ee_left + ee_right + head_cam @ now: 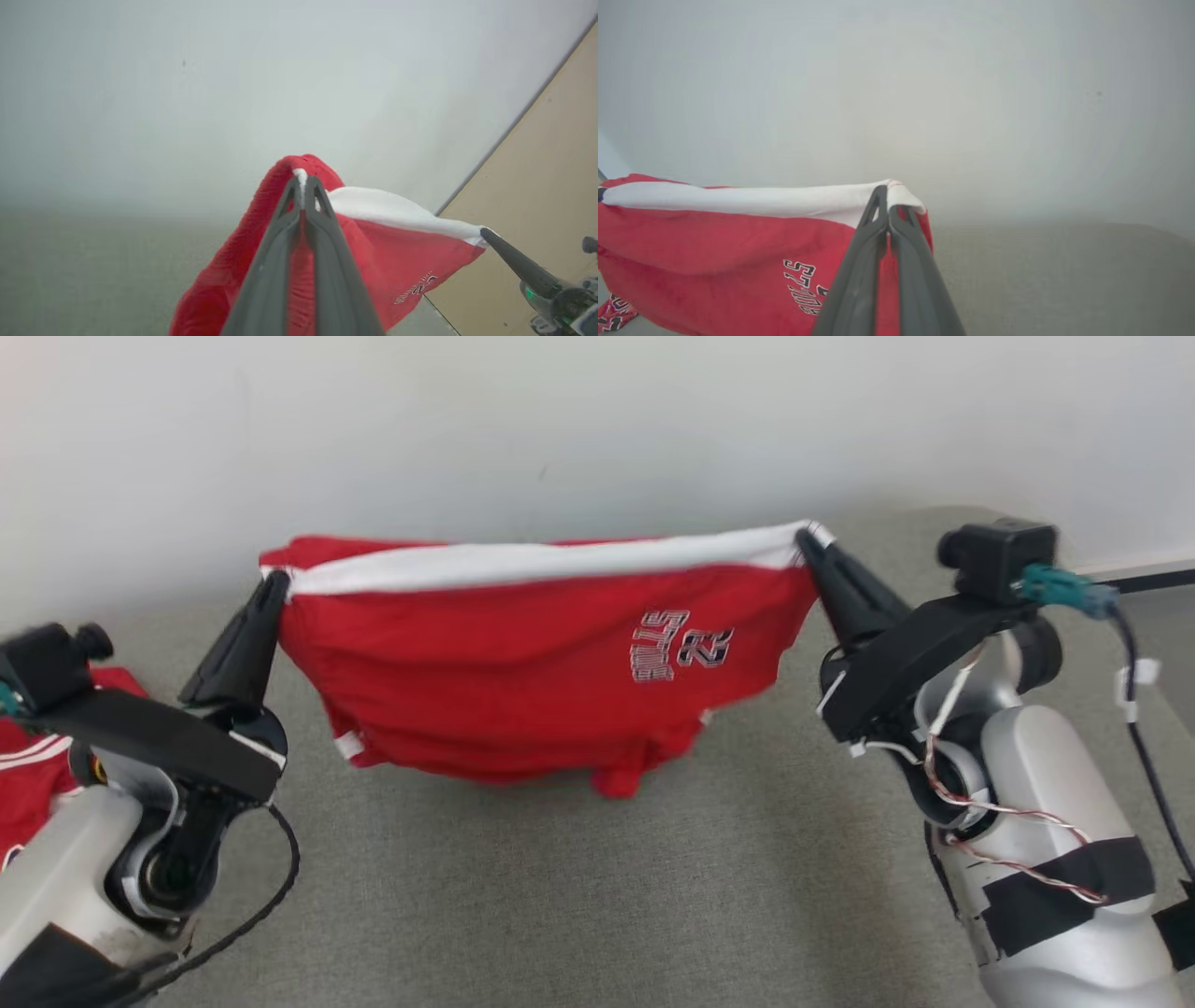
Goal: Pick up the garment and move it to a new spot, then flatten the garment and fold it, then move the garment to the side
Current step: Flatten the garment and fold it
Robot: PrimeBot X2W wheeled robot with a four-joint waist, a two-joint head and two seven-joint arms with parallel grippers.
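The garment [523, 681] is red with a white band along its top edge and a printed number. It hangs stretched between my two grippers above the grey table, its lower part hanging free in the air. My left gripper [273, 583] is shut on the white band's left corner, and the left wrist view has its tips [302, 183] pinching the garment [402, 261] there. My right gripper [805, 537] is shut on the band's right corner. In the right wrist view it [888, 191] clamps the garment [714, 242] at the white hem.
A second red garment [33, 775] with white stripes lies at the table's left edge beside my left arm. A pale wall [597, 429] runs close behind the table [597, 896]. The table's right edge [1134, 574] lies past my right wrist.
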